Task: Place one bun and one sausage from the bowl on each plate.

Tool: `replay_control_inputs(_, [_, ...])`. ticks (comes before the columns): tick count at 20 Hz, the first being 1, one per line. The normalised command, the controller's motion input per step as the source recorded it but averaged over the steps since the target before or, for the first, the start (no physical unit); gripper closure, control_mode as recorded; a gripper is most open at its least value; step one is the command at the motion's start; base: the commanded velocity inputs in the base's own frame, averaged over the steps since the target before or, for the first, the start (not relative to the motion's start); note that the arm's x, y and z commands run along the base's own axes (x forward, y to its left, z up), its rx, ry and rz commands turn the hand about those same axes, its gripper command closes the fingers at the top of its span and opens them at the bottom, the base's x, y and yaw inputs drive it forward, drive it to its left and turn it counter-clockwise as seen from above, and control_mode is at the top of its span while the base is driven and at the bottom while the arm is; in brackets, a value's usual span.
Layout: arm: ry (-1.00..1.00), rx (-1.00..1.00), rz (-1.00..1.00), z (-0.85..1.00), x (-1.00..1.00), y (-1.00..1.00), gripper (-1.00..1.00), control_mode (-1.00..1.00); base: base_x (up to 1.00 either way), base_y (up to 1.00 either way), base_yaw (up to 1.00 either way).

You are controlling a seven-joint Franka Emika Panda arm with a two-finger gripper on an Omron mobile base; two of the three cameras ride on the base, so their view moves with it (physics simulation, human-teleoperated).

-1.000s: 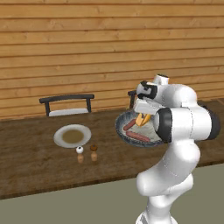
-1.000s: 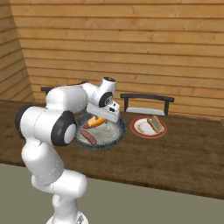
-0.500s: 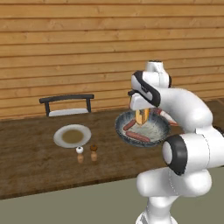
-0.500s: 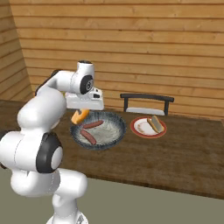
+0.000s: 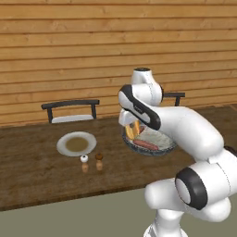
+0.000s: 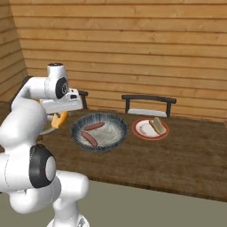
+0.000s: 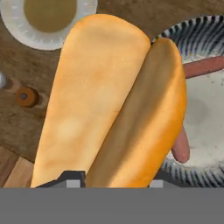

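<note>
My gripper (image 5: 132,126) (image 6: 59,116) (image 7: 113,180) is shut on a golden bun (image 5: 133,130) (image 6: 58,119) (image 7: 109,100) and holds it in the air just left of the bowl (image 5: 158,152) (image 6: 98,148) (image 7: 205,30). Two sausages (image 6: 94,126) (image 6: 89,139) (image 7: 203,65) lie in the dark-rimmed bowl. An empty plate (image 5: 62,147) (image 7: 13,26) with a brownish centre sits further left on the table. A second plate (image 6: 138,133), right of the bowl, carries a bun and a sausage (image 6: 156,125).
Two small shakers (image 5: 84,160) (image 5: 99,158) (image 7: 26,97) stand between the empty plate and the table's front edge. Dark chairs (image 5: 71,111) (image 6: 148,104) stand behind the wooden table (image 5: 37,180), with a plank wall beyond.
The arm has lifted the bun out of the bowl and swung it leftward, from above the bowl's middle to beyond its left rim, nearer the empty plate.
</note>
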Motion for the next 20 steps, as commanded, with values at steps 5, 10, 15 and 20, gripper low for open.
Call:
replay_control_inputs(5, [0.0, 0.09, 0.13, -0.13, 0.46, 1.0, 1.0, -1.0, 0.0, 0.0, 0.0])
replay_control_inputs(10, [0.0, 0.0, 0.02, -0.01, 0.9, 0.96, 1.0, -1.0, 0.0, 0.0, 0.0])
replay_control_inputs(15, [0.0, -0.09, 0.01, -0.42, 0.47, 0.53, 1.0, -1.0, 0.0, 0.0, 0.0])
replay_control_inputs(20, [0.01, 0.0, 0.03, -0.54, 0.48, 0.46, 1.0, -1.0, 0.0, 0.0, 0.0])
